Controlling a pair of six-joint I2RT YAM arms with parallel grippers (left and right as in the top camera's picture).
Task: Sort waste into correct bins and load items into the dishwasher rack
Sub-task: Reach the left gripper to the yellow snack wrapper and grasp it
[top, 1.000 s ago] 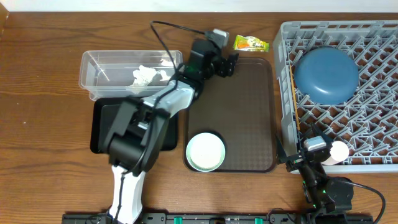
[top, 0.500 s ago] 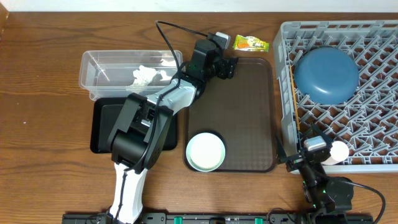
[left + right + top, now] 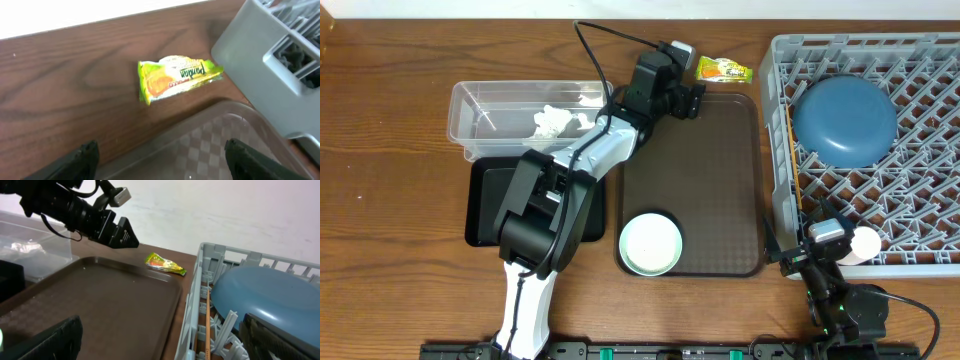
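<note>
The yellow-green snack wrapper (image 3: 723, 70) lies on the wood just beyond the brown tray's far edge; it also shows in the left wrist view (image 3: 177, 79) and the right wrist view (image 3: 165, 264). My left gripper (image 3: 690, 100) is open and empty over the tray's far edge, a short way from the wrapper. The crumpled tissue (image 3: 555, 122) lies in the clear tub (image 3: 470, 105). The blue bowl (image 3: 844, 120) sits upside down in the grey rack (image 3: 775, 150). A chopstick (image 3: 206, 325) lies along the rack's left wall. My right gripper (image 3: 820, 240) is open and empty at the rack's near-left corner.
The black tray (image 3: 485, 205) sits in front of the tub. A pale mint bowl (image 3: 651, 243) stands on the brown serving tray (image 3: 710, 170) at its near edge. A small pale round item (image 3: 866, 242) sits in the rack beside my right gripper.
My left gripper has moved slightly right and farther back, closer to the wrapper. The right arm has not moved.
</note>
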